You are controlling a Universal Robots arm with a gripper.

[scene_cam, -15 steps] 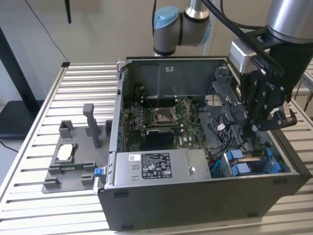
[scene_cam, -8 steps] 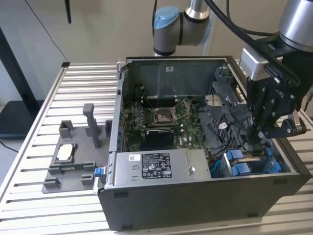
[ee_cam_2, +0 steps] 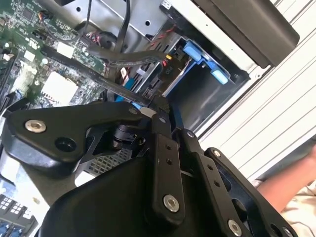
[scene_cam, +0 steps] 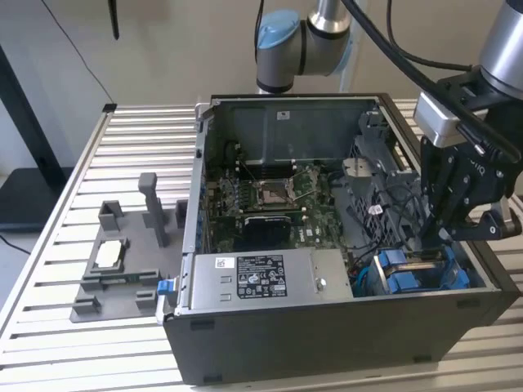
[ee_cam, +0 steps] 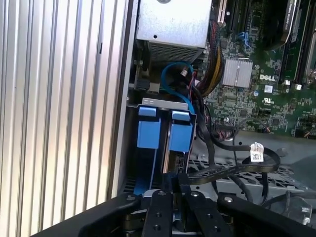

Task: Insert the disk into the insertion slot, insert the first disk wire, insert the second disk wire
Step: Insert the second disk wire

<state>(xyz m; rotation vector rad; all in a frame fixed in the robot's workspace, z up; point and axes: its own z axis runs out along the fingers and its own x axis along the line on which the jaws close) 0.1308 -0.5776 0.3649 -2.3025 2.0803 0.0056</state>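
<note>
The disk (scene_cam: pixel 418 275), held in bright blue brackets, sits in the insertion slot (scene_cam: pixel 377 263), a grey metal cage in the corner of the open computer case on the exterior view's right. In the first wrist view its blue tabs (ee_cam: pixel 149 132) stick out of the cage rim (ee_cam: pixel 160 102). My gripper (scene_cam: pixel 444 235) hangs just above that cage. In both wrist views the gripper (ee_cam_2: pixel 160 106) (ee_cam: pixel 174 180) is shut on the end of a black flat disk wire (ee_cam_2: pixel 98 79) (ee_cam: pixel 217 173). That wire trails back toward the motherboard and carries a white tag (ee_cam: pixel 256 153).
A silver labelled power-supply box (scene_cam: pixel 253 278) lies beside the cage. The motherboard (scene_cam: pixel 270 196) fills the case floor. Loose black and blue cables (ee_cam: pixel 170 74) crowd the cage mouth. A grey fixture with a processor chip (scene_cam: pixel 110 255) stands on the slatted table (scene_cam: pixel 131 131). A person's hand (ee_cam_2: pixel 296 185) is near the table edge.
</note>
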